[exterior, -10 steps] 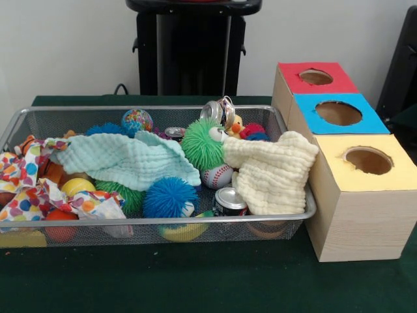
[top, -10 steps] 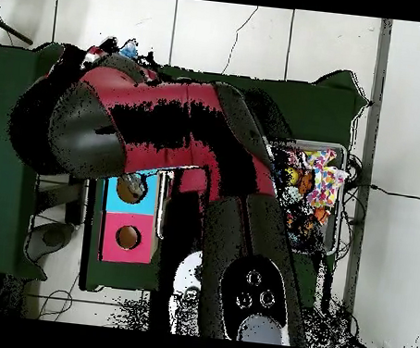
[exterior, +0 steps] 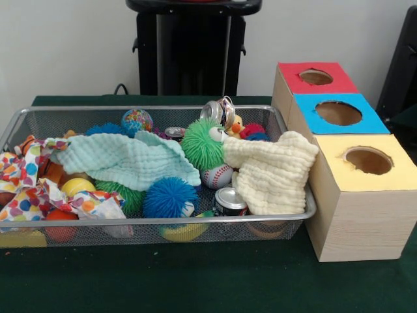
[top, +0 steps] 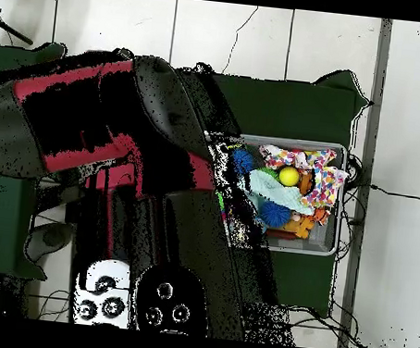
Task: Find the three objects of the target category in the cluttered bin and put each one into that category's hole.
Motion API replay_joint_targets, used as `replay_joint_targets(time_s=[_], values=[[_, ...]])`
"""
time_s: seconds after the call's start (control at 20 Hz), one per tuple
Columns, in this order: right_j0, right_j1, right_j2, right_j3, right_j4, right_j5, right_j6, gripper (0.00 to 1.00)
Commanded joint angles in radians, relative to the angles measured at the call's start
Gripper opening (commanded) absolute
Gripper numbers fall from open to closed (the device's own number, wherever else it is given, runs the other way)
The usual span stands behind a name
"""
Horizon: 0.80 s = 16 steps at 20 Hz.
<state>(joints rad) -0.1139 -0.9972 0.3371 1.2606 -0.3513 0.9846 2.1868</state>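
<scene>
Plainly, in the front view the wire bin (exterior: 287, 225) fills the left and centre of the frame, heaped with toys; a mint cloth (exterior: 124, 160) and a cream cloth (exterior: 270, 173) drape over the pile, probably to hide things from the search. A silver can (exterior: 229, 200) stands at the lower rim, another can (exterior: 218, 111) tilts at the back, and a baseball (exterior: 217, 176) sits between. Three boxes at right carry the red hole (exterior: 316, 77), blue hole (exterior: 338, 113) and yellow hole (exterior: 367, 160). No gripper appears here. In the overhead view the arm (top: 79, 126) covers the left, its gripper unseen, so its state cannot be told.
</scene>
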Motion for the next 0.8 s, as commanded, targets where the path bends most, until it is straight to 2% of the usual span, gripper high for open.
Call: replay_joint_targets(time_s=[0.05,0.25,0.6,0.8], values=[[-0.014,0.022,-0.062,-0.035,-0.065,0.104,0.011,0.0],[-0.035,0.009,-0.058,-0.032,-0.048,0.109,-0.004,0.0],[-0.089,-0.031,-0.045,-0.008,-0.015,0.123,-0.084,0.0],[-0.129,-0.06,-0.026,-0.012,0.009,0.168,-0.14,0.0]])
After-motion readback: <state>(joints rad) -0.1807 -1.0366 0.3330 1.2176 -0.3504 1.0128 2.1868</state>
